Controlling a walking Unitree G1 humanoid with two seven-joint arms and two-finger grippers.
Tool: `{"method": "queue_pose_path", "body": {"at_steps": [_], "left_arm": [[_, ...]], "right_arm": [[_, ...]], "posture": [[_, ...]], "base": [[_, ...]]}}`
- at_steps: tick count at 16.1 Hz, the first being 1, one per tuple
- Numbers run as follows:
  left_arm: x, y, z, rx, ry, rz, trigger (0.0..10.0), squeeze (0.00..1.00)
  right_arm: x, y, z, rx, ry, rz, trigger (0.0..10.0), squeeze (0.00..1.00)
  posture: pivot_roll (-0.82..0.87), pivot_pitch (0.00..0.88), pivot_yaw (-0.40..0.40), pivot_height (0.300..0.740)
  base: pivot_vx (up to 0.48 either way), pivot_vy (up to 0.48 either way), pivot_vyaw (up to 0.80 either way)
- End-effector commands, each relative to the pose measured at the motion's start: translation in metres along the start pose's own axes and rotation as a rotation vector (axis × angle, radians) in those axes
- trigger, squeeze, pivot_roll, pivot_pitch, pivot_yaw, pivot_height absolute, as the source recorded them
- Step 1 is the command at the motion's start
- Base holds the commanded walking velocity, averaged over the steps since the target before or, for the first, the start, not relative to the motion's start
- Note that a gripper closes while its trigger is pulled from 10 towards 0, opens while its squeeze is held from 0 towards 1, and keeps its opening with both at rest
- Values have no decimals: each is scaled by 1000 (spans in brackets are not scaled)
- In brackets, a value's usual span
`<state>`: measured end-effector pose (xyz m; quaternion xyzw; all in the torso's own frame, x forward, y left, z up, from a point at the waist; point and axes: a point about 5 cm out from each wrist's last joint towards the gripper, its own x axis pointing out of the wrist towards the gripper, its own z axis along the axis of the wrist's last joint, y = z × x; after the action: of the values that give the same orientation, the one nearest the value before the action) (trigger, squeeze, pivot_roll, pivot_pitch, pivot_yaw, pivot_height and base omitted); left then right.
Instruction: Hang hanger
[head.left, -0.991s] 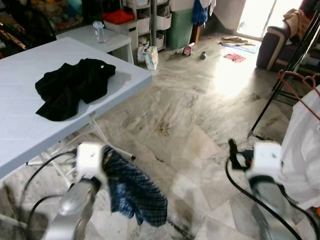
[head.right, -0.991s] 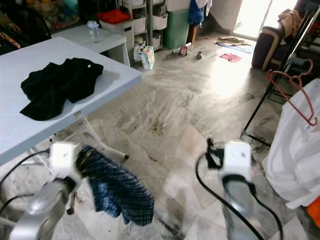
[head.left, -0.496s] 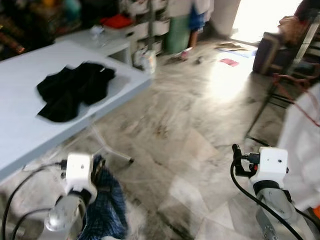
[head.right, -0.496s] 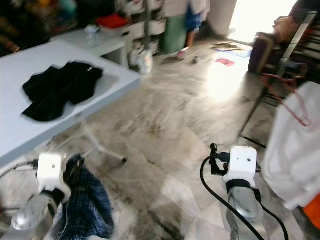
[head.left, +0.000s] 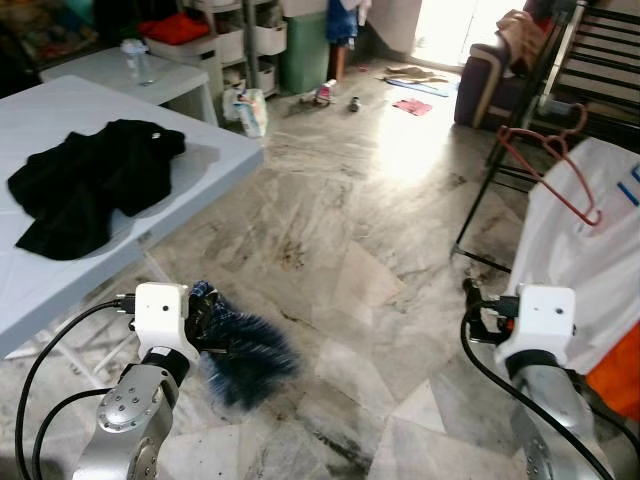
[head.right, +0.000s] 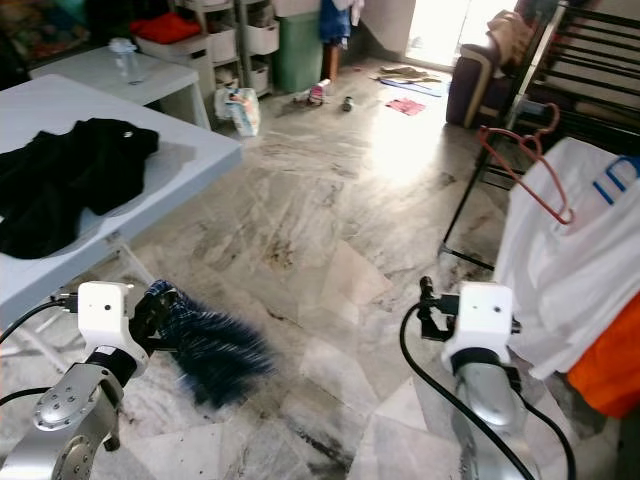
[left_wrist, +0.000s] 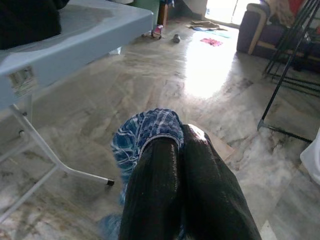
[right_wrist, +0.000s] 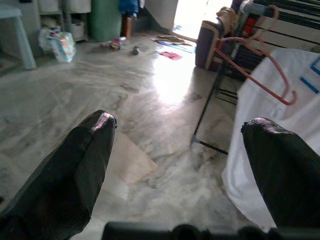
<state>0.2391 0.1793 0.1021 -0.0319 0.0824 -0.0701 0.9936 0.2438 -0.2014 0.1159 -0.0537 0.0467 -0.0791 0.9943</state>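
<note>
A red hanger (head.left: 545, 168) hangs empty in front of a white garment (head.left: 580, 255) draped on a black drying rack (head.left: 497, 172) at the right. My left gripper (left_wrist: 180, 142) is low at the left, shut on a blue plaid cloth (head.left: 240, 345) that trails blurred to the right of it. My right gripper (right_wrist: 177, 127) is open and holds nothing. It sits low at the right, a short way in front of the white garment, with the red hanger (right_wrist: 255, 62) ahead of it and higher.
A white folding table (head.left: 200, 150) with a black garment (head.left: 85, 185) stands at the left. Bare marble floor (head.left: 340, 210) lies between table and rack. Storage shelves (head.left: 235, 40), a green bin (head.left: 305, 45) and a sofa (head.left: 485, 70) line the back. An orange cloth (head.left: 615, 370) hangs at the far right.
The camera has turned right, bringing the rack and hanger closer in. The plaid cloth, hanging below the left gripper before, now swings out blurred to the right.
</note>
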Motion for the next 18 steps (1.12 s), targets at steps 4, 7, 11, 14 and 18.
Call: {"method": "queue_pose_path", "body": {"at_steps": [4, 7, 11, 14, 18], "left_arm": [[4, -6, 3, -19, -16, -41, 10000, 0], [6, -8, 4, -29, -23, -55, 10000, 0], [8, -10, 2, -24, -8, -45, 10000, 0], [11, -8, 1, -14, -1, -11, 10000, 0], [12, -7, 1, -8, -1, 19, 10000, 0]], "right_arm": [[2, 6, 4, 13, -6, 6, 10000, 0], [6, 8, 5, 17, -10, 10, 10000, 0], [7, 11, 5, 14, -13, 15, 10000, 0], [7, 13, 5, 21, -13, 26, 10000, 0], [9, 14, 5, 23, -12, 32, 10000, 0]], "posture": [[-16, 5, -31, 740], [-10, 6, -31, 740], [-8, 6, -30, 740], [-7, 9, -33, 740], [-6, 8, -37, 740]], "base": [[126, 0, -630], [277, 0, -800], [147, 0, -345], [0, 0, 0], [0, 0, 0]]}}
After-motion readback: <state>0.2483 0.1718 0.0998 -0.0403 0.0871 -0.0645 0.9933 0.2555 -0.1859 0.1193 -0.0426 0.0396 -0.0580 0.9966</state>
